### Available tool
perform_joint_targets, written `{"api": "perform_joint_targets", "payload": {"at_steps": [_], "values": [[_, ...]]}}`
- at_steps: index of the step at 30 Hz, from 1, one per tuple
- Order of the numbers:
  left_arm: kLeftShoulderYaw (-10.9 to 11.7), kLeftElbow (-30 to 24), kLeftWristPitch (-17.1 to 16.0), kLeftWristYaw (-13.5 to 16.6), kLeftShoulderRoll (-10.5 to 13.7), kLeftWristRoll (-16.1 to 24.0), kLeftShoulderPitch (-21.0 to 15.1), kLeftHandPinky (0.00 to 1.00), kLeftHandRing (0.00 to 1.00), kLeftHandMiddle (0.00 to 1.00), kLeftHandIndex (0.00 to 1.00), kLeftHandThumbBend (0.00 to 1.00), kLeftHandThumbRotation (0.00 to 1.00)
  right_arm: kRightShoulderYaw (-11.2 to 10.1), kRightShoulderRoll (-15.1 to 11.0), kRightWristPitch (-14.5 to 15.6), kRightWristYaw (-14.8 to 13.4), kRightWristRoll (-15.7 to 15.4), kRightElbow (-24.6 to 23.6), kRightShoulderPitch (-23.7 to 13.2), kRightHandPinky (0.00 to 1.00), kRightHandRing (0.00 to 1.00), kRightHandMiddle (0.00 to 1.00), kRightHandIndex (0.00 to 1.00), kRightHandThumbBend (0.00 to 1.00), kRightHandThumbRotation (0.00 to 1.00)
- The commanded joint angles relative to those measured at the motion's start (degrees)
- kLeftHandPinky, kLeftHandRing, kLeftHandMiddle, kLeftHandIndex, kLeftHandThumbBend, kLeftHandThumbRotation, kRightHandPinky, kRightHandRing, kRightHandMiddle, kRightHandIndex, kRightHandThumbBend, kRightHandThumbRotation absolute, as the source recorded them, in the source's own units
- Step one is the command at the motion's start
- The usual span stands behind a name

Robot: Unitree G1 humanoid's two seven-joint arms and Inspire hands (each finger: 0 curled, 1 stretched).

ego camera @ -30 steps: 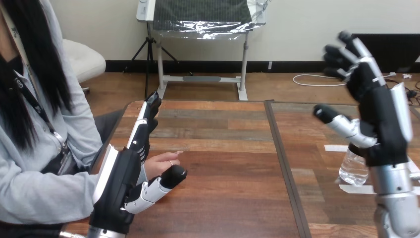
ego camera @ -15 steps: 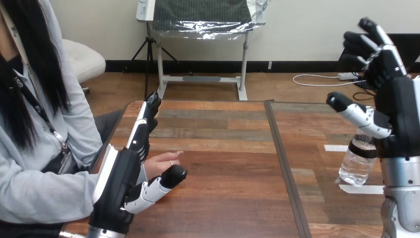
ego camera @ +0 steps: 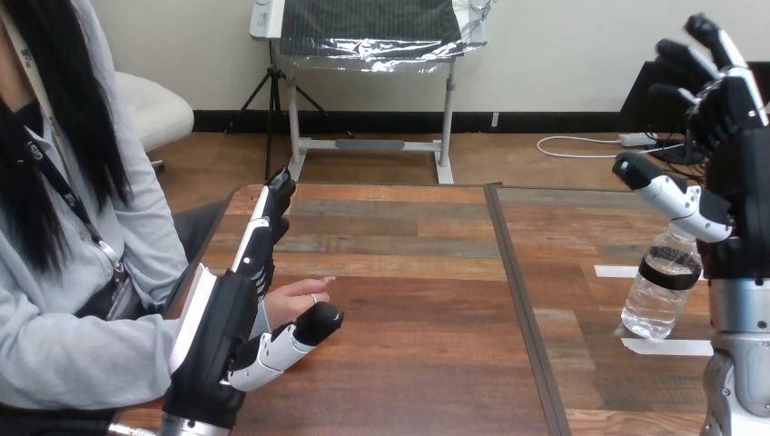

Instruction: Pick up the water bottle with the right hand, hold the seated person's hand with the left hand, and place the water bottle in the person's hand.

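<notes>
Head view: counts first. 1 table (ego camera: 409, 318), 1 bottle (ego camera: 661, 292), 2 robot hands, 1 person's hand (ego camera: 295, 300), 2 white tape strips (ego camera: 616, 271).

Bottle: clear plastic w/ dark label band, standing upright on the table's right part, btwn the two tape strips (one behind it, one in front). It's just left of the right forearm (ego camera: 737, 313).

Right robot hand (ego camera: 740, 200): raised high at the right edge, fingers spread apart and pointing up, thumb stuck out to the left above the bottle's top. It grips nothing. Can't tell if the thumb touches the cap.

Left robot hand (ego camera: 222, 341): held well above the table's left part, fingers straight and pointing away from the camera, thumb held out to the right. The person's hand is seen through the gap btwn thumb and fingers, fingertips toward the table's middle. Nothing is curled round it, so no grip; can't tell if thumb and person's hand touch.

Vs 1 sec ago: right robot hand has gone up and to the right. It then covered most of the bottle; now neck, label and body show. Bottle itself is in the same spot. Left robot hand and person's hand: no change in pos. or pose.
</notes>
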Motion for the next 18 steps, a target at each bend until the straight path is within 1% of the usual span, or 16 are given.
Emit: {"api": "perform_joint_targets", "payload": {"at_steps": [1,5,8,11,14,18], "values": [[0.7,-2.2,0.1,-0.1,0.4,-1.5,-2.6,0.98,1.00,1.00,1.00,1.00,0.77,-1.4,-2.1,-1.4,-0.6,0.0,1.8,-5.6,0.82,0.88,0.86,0.92,1.00,0.48],[0.9,-2.4,0.3,0.2,0.3,-1.2,-2.5,0.97,1.00,1.00,1.00,1.00,0.78,-2.0,-2.6,-1.8,-0.6,-0.1,3.7,-6.5,0.85,0.89,0.87,0.93,1.00,0.46],[1.1,-2.2,0.1,0.3,0.2,-1.3,-2.5,0.97,1.00,1.00,1.00,1.00,0.78,-2.5,-3.1,-1.7,-1.6,-0.8,5.1,-7.2,0.86,0.90,0.87,0.93,1.00,0.44],[1.1,-2.3,0.1,0.4,0.1,-1.2,-2.4,0.97,1.00,1.00,1.00,1.00,0.78,-2.8,-3.7,-1.7,-3.3,-2.2,6.9,-7.8,0.87,0.90,0.87,0.94,1.00,0.42],[1.2,-2.6,0.0,0.7,0.0,-0.9,-2.3,0.97,1.00,1.00,1.00,1.00,0.78,-3.0,-4.4,-1.5,-4.1,-2.5,9.1,-8.7,0.87,0.90,0.87,0.94,1.00,0.41],[1.2,-2.5,-0.2,0.6,0.0,-1.1,-2.3,0.96,1.00,1.00,1.00,1.00,0.78,-3.1,-5.6,-1.2,-6.7,-4.4,12.2,-9.9,0.87,0.89,0.86,0.95,1.00,0.40]]}}
